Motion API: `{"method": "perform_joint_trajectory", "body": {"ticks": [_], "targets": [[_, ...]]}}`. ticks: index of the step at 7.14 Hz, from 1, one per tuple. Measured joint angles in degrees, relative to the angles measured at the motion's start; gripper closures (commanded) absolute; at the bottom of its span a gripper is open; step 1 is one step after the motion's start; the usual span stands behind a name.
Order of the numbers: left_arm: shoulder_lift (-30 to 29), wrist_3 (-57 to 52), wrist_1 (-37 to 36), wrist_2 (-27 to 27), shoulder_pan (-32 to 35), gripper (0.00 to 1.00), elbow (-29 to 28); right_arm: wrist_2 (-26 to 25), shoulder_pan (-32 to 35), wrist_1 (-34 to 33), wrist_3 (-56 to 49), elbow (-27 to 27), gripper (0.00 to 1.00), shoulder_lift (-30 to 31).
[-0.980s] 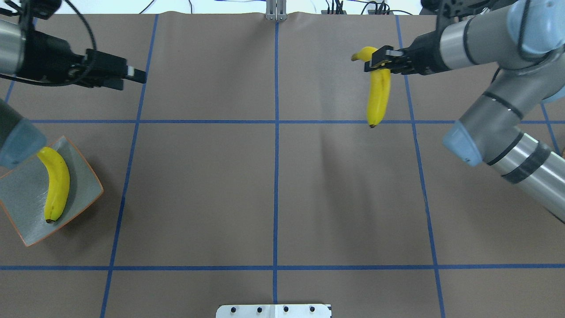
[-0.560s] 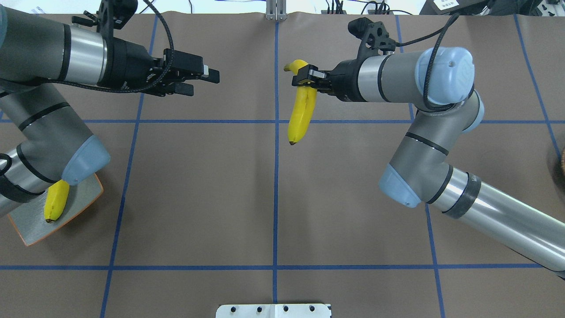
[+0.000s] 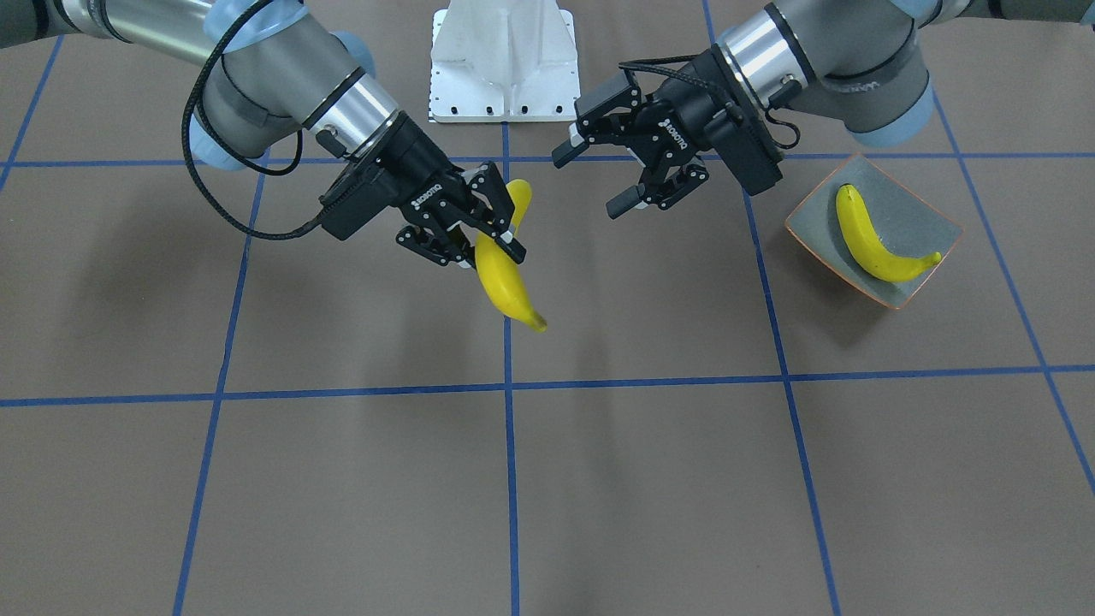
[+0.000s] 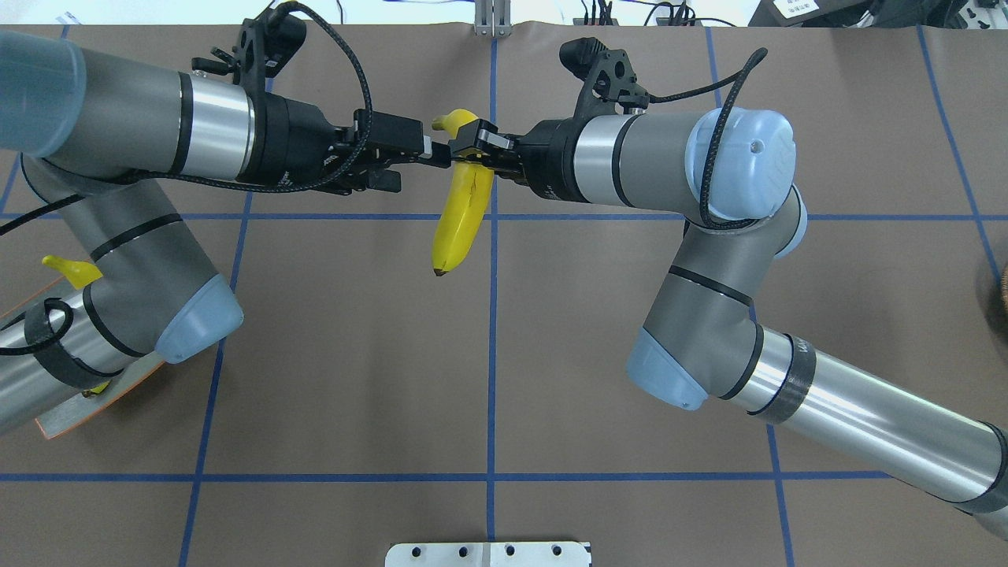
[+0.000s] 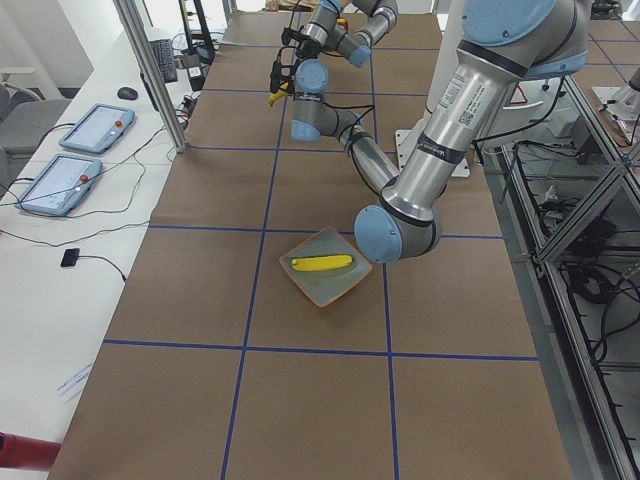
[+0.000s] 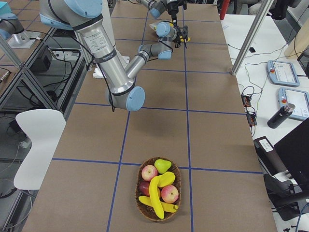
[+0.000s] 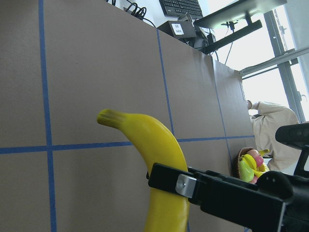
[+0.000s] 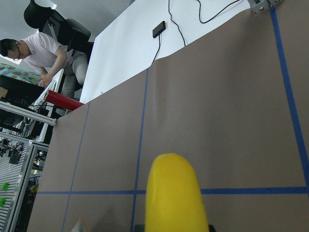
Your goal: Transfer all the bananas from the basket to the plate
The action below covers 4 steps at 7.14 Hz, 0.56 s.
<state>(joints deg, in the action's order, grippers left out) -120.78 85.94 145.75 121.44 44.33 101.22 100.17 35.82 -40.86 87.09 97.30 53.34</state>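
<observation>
the right gripper (image 3: 489,238) is pinching a banana (image 3: 503,287) around its middle over the middle of the table (image 3: 599,479) — its ends sticking out on either side of the jaws — while the left gripper (image 3: 593,181), spread open, is hovering just beside the banana, on the side nearer the plate (image 3: 920,210).

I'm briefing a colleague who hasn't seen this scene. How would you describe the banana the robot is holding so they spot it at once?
Find the table's middle blue tape line. Above it the right end effector grips one banana around its middle. Unlike the banana lying on the plate and the bananas in the basket, it hangs in the air.
</observation>
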Motion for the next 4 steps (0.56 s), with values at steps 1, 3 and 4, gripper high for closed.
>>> {"method": "perform_joint_trajectory", "body": {"ticks": [1, 3, 4], "targets": [[0.24, 0.01, -0.04, -0.08, -0.36, 0.0, 0.08, -0.02, 0.0, -0.07, 0.19, 0.52, 1.0, -0.18], [0.38, -0.06, -0.1, -0.11, -1.85, 0.0, 0.15, -0.16, 0.03, -0.09, 0.29, 1.06, 1.0, -0.6], [0.36, -0.12, -0.11, -0.08, -2.86, 0.01, 0.28, -0.26, 0.04, -0.09, 0.31, 1.11, 1.0, -0.78]]}}
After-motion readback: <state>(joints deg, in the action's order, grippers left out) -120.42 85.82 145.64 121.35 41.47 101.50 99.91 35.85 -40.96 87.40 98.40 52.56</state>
